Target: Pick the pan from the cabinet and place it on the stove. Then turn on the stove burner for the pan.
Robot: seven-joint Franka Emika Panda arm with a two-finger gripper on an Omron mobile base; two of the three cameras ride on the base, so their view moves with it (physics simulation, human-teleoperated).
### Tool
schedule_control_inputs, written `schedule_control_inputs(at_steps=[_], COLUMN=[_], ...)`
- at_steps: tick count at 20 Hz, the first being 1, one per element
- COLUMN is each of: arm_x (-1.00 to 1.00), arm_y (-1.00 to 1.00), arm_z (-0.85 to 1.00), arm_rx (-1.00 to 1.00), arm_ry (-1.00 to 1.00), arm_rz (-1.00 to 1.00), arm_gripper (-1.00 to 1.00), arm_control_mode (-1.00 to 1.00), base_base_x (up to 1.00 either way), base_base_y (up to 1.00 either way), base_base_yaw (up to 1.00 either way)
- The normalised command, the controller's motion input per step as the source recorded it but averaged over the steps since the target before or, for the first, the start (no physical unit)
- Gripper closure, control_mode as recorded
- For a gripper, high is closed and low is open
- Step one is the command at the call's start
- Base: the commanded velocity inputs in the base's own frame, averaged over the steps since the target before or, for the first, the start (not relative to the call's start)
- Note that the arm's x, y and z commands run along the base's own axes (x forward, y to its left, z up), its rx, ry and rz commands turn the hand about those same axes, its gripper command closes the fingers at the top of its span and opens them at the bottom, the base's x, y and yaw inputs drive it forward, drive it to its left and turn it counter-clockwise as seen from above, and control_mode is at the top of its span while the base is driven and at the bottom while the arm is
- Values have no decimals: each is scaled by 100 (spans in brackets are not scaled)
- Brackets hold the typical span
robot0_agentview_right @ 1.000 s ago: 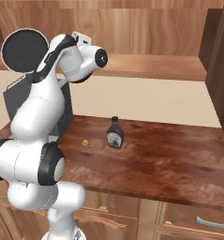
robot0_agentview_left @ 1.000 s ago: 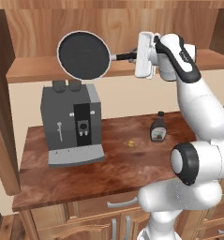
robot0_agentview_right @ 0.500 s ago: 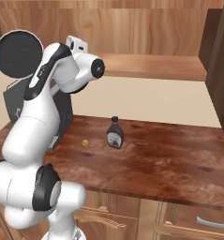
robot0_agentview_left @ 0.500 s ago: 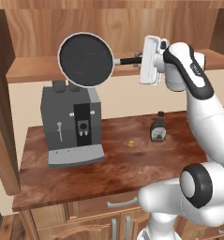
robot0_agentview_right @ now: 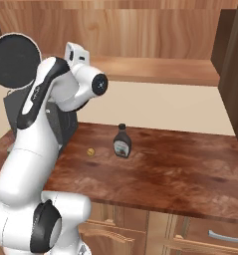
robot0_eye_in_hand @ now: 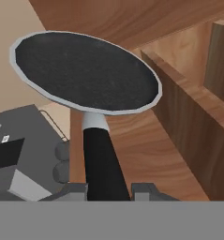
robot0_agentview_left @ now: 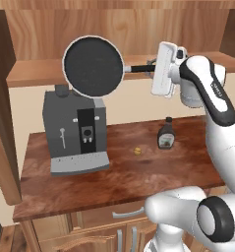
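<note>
The end effector point(robot0_agentview_left: 153, 69) grips the pan point(robot0_agentview_left: 93, 66) by its handle, whose long axis runs straight out ahead, the disc hanging above the coffee machine point(robot0_agentview_left: 74, 130).

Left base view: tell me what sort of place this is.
A home kitchen, rendered in simulation. A coffee machine and a dark sauce bottle stand on a reddish-brown wooden counter. Above it runs a wooden cabinet shelf, and the tool holds a frying pan by its handle.

Grey coffee machine point(robot0_agentview_left: 75, 132) on wooden bench point(robot0_agentview_left: 114, 182); dark sauce bottle point(robot0_agentview_left: 165, 134) upright; small yellow bit point(robot0_agentview_left: 136, 151) between them.
</note>
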Motion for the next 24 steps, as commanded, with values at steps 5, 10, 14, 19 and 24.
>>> schedule_control_inputs(at_steps=[5,10,14,19,24], arm_x=[-31,-42,-40,-28,-36], arm_y=[0,0,-3,0,-1], arm_z=[0,0,0,-4,-11], arm_rx=[0,0,0,0,0], arm_ry=[0,0,0,0,0], arm_rz=[-2,-4,-3,-1,0], arm_gripper=[100,100,100,100,100], arm_control_mode=[-100,-100,-100,-100,-100], base_base_x=[0,0,0,0,0], base_base_y=[0,0,0,0,0], base_base_yaw=[0,0,0,0,0])
